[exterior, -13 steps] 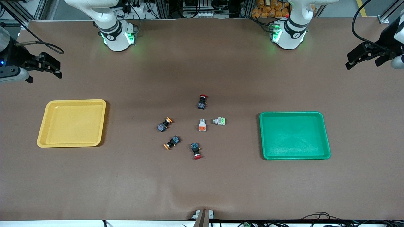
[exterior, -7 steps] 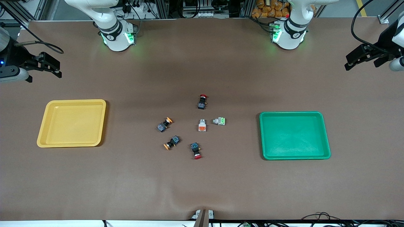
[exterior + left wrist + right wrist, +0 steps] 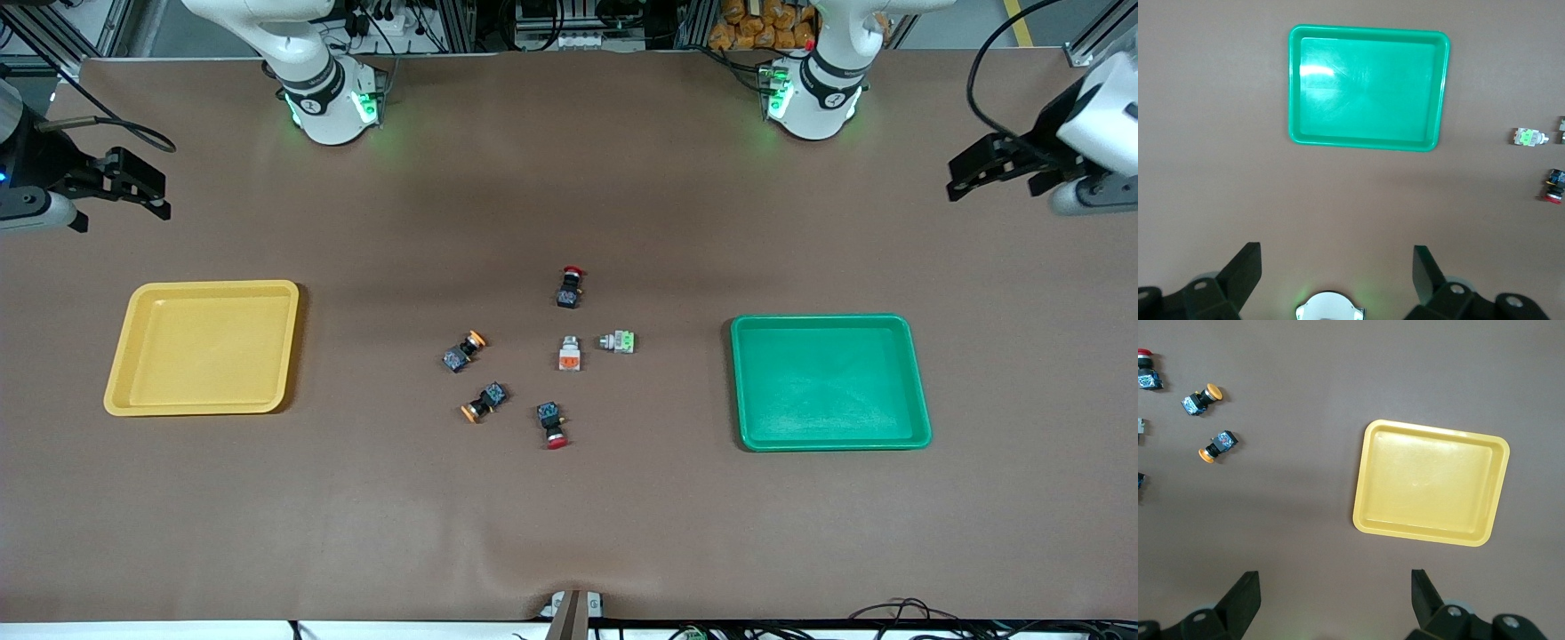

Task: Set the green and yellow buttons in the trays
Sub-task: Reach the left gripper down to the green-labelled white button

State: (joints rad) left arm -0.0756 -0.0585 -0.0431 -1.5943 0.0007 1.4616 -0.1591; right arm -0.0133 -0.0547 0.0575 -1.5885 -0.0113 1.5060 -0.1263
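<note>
Buttons (image 3: 533,356) cluster mid-table between yellow tray (image 3: 203,348) and green tray (image 3: 829,382), both empty. Left gripper (image 3: 965,178) and right gripper (image 3: 147,197), fingers apart, hang high at table ends, probably for clear overview; nothing picked.

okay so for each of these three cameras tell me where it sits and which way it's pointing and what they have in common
Front view: high across the table, facing both arm bases; shows the yellow tray, green tray and the switches between them, with the left gripper and right gripper raised at the table ends.
Left wrist view: on the left arm's wrist, looking down at the green tray; its own open jaws show.
Right wrist view: on the right wrist, looking down at the yellow tray; open jaws show.
Shared: each wrist view's tray also appears in the front view.
</note>
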